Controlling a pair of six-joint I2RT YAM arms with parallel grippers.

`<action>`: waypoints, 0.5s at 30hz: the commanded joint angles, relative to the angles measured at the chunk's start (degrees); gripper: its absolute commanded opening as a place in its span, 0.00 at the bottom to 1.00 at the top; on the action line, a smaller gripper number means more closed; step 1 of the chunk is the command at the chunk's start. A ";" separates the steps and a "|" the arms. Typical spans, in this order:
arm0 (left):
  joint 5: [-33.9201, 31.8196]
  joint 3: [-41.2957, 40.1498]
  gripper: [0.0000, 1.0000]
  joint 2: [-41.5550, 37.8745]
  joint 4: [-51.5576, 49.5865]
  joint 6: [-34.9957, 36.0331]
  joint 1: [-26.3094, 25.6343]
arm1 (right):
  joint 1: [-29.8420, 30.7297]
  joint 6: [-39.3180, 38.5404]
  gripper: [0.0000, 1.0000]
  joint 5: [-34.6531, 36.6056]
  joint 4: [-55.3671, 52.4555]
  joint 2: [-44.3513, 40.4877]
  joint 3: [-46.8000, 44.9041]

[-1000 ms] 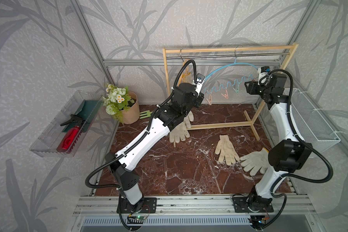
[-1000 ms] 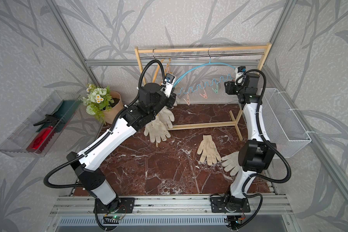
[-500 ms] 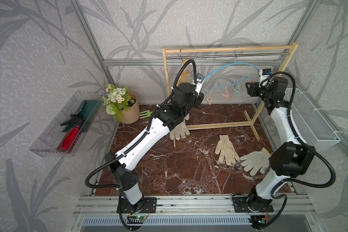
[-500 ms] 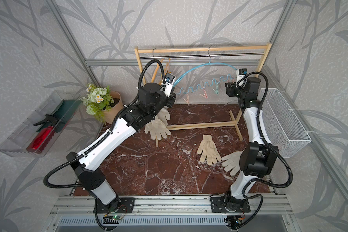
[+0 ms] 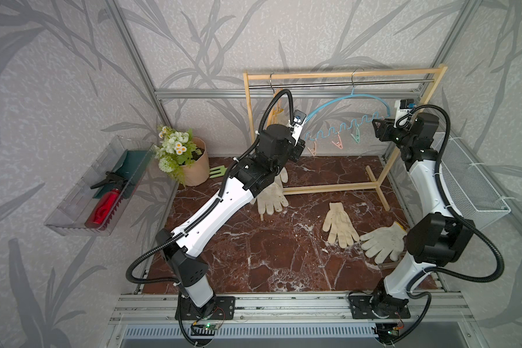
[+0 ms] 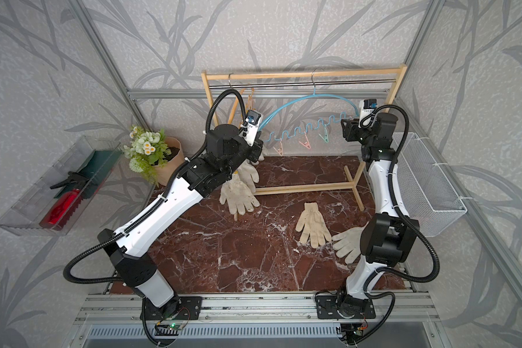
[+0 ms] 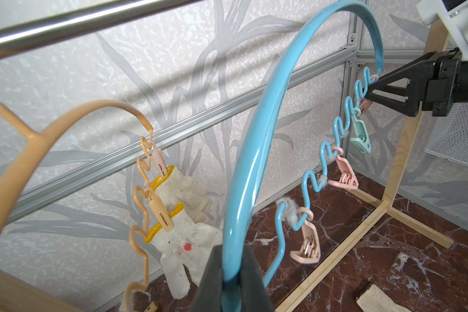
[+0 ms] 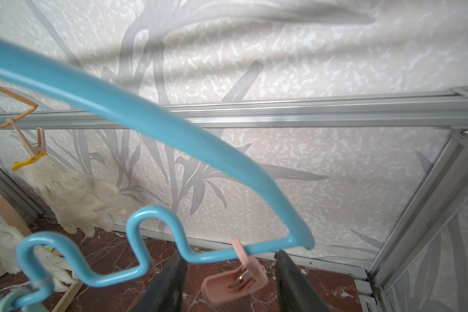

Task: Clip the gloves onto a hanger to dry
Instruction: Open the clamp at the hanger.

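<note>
The left pincer [image 7: 230, 250] clamps the blue hanger [image 7: 254, 135], apparently to steady it. The right pincer [image 8: 230, 254], part-open and empty, straddles a pink clip [image 8: 235, 281], likely to squeeze it. 2 gloves [image 5: 339, 224] lie on the tabletop [image 5: 253, 256]; 2 more hang clipped to the beige hanger [image 7: 103, 102].

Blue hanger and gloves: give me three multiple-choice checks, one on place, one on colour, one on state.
1. The clipped gloves hang from: A the blue hanger; B the tan hanger; C no hanger.
2. The clip between the right fingers is: A pink; B green; C yellow.
3. The left fingers are: A open; B shut on a glove; C shut on the blue hanger.
1 B: their yellow cuffs are pegged to the tan wire. 2 A: a pink clip sits in their gap. 3 C: they pinch the blue arc.
</note>
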 commanded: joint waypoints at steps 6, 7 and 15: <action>0.75 -0.29 0.01 -2.50 0.68 -0.37 0.25 | -0.02 0.35 0.51 -2.50 1.15 1.34 1.96; 0.66 -0.33 0.01 -2.53 0.66 -0.37 0.24 | -0.06 0.33 0.51 -2.82 1.18 1.44 1.97; 0.85 -0.35 0.01 -2.55 0.55 -0.37 0.21 | -0.07 -0.17 0.43 -2.88 1.35 1.70 1.92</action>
